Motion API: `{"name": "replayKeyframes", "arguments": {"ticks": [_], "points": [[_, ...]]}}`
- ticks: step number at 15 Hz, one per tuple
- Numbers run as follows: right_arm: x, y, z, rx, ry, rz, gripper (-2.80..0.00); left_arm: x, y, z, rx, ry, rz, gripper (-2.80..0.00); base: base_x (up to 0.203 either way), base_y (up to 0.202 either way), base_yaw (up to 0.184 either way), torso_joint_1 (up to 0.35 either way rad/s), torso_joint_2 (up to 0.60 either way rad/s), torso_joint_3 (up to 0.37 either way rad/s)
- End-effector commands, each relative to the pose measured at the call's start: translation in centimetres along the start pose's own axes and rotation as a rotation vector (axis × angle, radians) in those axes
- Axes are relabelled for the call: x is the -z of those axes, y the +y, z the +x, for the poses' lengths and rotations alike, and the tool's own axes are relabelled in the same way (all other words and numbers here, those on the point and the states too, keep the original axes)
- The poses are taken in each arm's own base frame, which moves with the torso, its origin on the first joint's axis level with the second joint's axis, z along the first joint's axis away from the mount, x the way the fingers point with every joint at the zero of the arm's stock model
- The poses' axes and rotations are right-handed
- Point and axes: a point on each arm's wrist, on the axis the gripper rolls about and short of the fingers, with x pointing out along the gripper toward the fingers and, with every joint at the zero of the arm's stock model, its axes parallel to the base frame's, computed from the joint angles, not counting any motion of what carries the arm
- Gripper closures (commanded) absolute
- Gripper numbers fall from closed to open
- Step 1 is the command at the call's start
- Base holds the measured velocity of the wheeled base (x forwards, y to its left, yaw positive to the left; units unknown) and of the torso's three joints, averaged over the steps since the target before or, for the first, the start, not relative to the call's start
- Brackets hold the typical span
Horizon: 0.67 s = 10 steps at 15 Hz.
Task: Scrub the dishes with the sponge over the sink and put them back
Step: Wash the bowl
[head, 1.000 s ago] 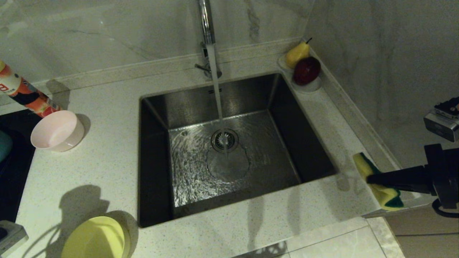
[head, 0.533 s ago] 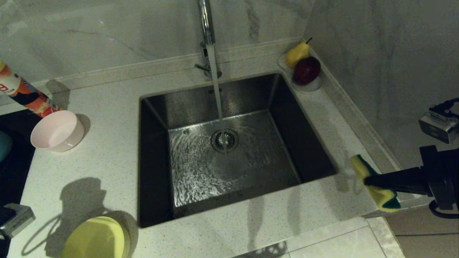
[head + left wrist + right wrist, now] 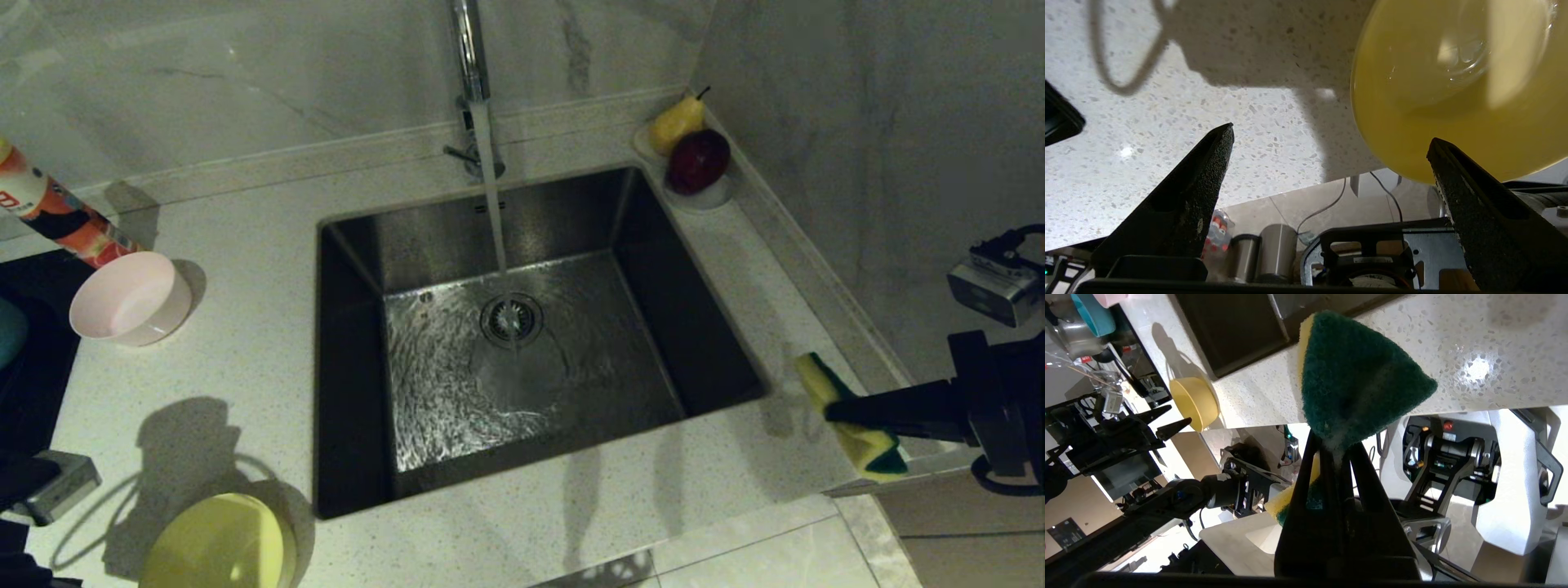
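Bent green-and-yellow rectangular sponge (image 3: 849, 425) pinched in right gripper (image 3: 1337, 451) at sink's right; left gripper (image 3: 1331, 139) spread beside yellow plastic bowl (image 3: 216, 543), near left.

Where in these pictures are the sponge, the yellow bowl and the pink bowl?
sponge (image 3: 1355, 379): right wrist view, on its dark green scouring face.
yellow bowl (image 3: 214, 545): head view, on the middle of its inside.
pink bowl (image 3: 126, 302): head view, on its inner wall.
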Motion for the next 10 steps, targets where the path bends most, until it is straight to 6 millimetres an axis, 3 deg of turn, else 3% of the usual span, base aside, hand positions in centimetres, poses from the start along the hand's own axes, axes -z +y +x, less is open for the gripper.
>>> {"name": "replayKeyframes", "arguments": {"ticks": [1,10], "points": [[0.0,-0.2,0.3,0.004,0.011,0.011,0.0,0.1,0.0,0.5,0.015,0.025,0.002,-2.8,0.0,0.0,0.0,0.0,0.0,0.0],[-0.4,-0.2,0.6,-0.002,-0.002,0.004,0.0,-1.4,0.9,2.4,0.009,0.001,-0.009,-2.8,0.0,0.0,0.0,0.003,0.0,0.001]]}}
